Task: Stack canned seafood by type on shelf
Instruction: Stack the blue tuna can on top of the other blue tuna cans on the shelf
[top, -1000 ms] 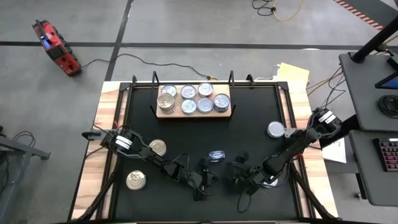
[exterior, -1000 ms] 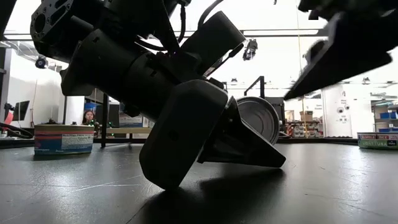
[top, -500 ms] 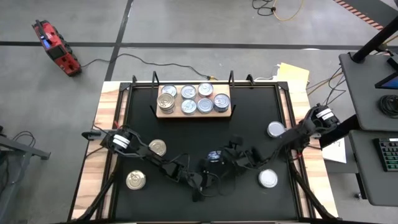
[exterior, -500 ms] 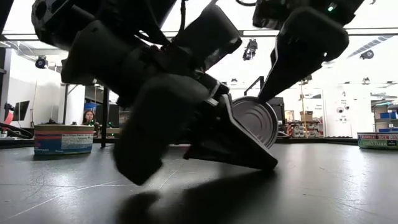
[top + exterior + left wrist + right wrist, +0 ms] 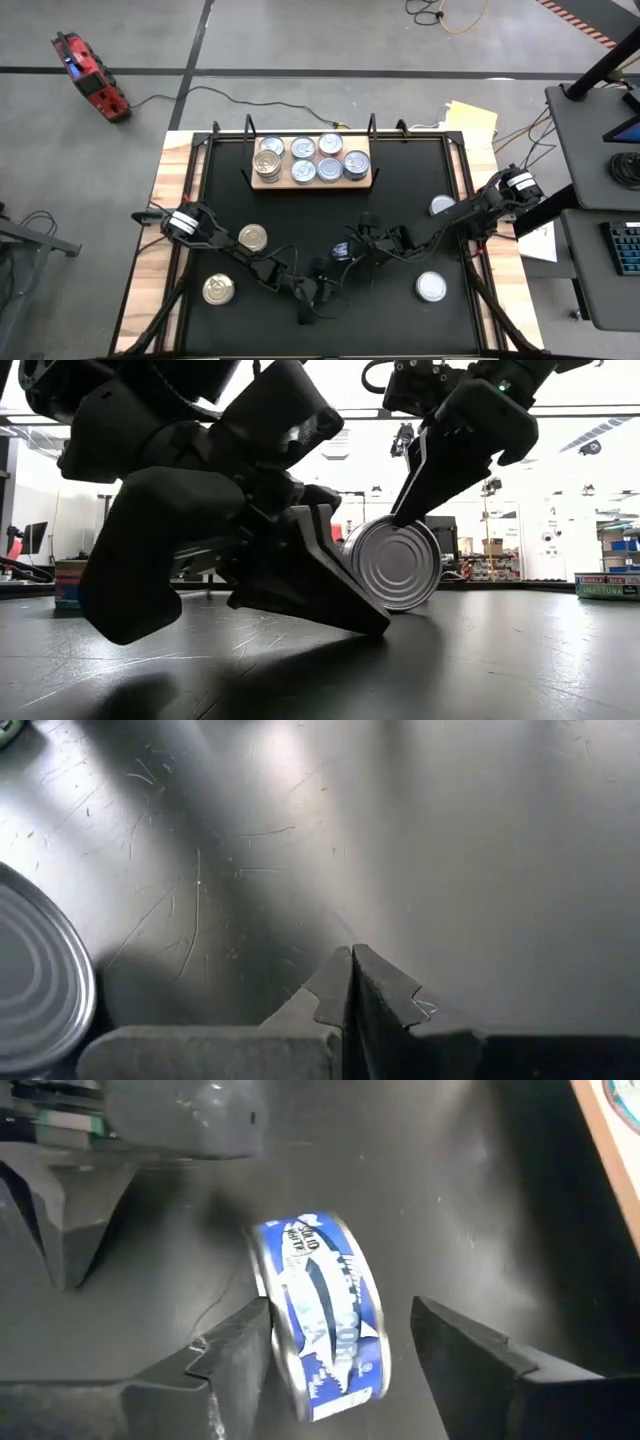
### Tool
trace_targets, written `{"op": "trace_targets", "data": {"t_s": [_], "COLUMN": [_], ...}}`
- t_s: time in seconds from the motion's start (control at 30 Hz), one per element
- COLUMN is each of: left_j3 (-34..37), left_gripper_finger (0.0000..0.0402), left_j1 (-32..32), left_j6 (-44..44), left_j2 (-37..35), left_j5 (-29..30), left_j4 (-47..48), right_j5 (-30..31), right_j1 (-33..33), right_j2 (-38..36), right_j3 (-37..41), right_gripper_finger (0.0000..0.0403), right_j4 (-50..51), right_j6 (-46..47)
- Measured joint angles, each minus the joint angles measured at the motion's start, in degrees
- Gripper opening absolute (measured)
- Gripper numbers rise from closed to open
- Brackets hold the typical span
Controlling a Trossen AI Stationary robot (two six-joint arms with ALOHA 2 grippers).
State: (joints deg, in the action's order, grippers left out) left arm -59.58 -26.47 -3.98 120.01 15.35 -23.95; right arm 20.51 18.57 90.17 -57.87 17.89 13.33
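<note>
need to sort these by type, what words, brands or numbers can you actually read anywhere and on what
Can on its edge between the right gripper's open fingers: blue label with a fish picture and white lettering, too blurred to read.
Tin at the table's far right edge in the low view: label text too small to read.
Cans on the shelf: tops only, no text legible.

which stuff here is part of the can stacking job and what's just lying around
Part of the job:
- shelf with cans on it
- blue-label can on its edge, between the right gripper's open fingers
- loose cans

Lying about:
- red device on the floor
- yellow papers
</note>
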Motion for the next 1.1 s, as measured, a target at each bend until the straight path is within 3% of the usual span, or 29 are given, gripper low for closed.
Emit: {"op": "trace_targets", "data": {"t_s": [0.23,0.5,0.9,1.1], "left_j3": [2.6,8.6,27.3,35.3], "left_gripper_finger": [0.0,0.0,0.0,0.0], "left_j1": [-0.4,-0.6,-0.5,-0.5], "left_j6": [0.5,-0.2,-1.4,-2.3], "left_j2": [-2.1,-8.6,-22.5,-30.1], "left_j5": [0.4,5.0,5.7,5.6], "left_j4": [-0.2,-2.3,-23.5,-27.4], "right_j5": [-1.5,-5.6,-8.6,-8.6], "right_j1": [-1.2,-2.9,-4.2,-4.3], "right_j2": [0.0,0.0,6.6,6.6], "right_j3": [0.1,0.2,0.2,0.2], "right_gripper_finger": [0.0205,0.0216,0.0254,0.0216], "right_j4": [-0.1,-0.5,-3.2,-3.2], "right_j6": [-1.0,-0.9,-2.6,-4.0]}}
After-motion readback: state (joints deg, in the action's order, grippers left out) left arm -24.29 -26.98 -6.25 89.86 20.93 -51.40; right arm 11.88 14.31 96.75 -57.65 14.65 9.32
